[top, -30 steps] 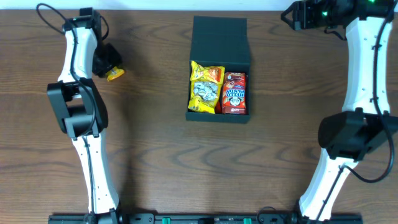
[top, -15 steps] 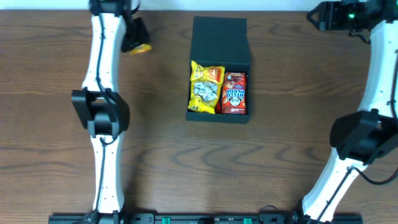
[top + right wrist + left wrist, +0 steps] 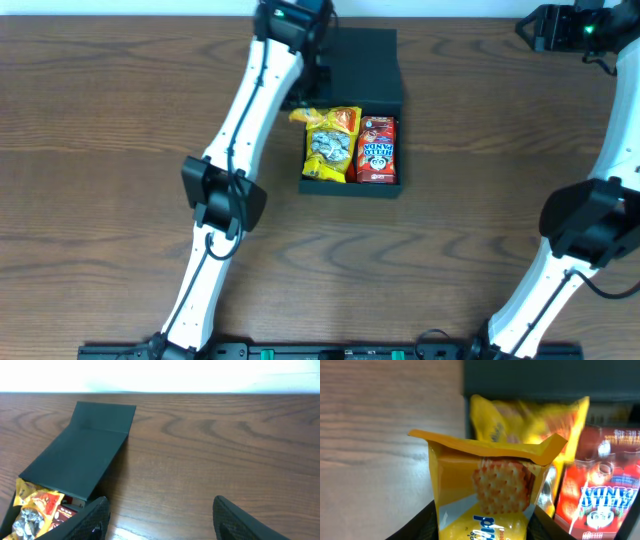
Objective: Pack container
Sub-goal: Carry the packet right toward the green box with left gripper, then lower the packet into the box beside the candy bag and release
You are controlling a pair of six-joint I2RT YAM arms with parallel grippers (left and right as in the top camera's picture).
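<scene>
The container (image 3: 352, 186) is a dark box lying in the middle of the table, its flap lid (image 3: 355, 60) open toward the back. Inside lie a yellow snack bag (image 3: 332, 145) and a red Hello Panda box (image 3: 377, 150). My left gripper (image 3: 303, 102) hangs over the box's back left corner, shut on a yellow cracker packet (image 3: 487, 485). That packet fills the left wrist view, held between the dark fingers (image 3: 420, 525), with the yellow bag (image 3: 530, 415) and the red box (image 3: 600, 495) just beyond it. My right gripper (image 3: 160, 525) is open and holds nothing, far off at the back right (image 3: 545, 25).
The brown wooden table (image 3: 100, 150) runs to a white edge at the back. My left arm stretches diagonally from the front left up to the box. The right arm stands along the right side. The right wrist view shows the lid (image 3: 85, 460) lying flat.
The left arm has swung from the far left of the table over to the container, carrying the cracker packet. The right gripper has drifted a little to the right.
</scene>
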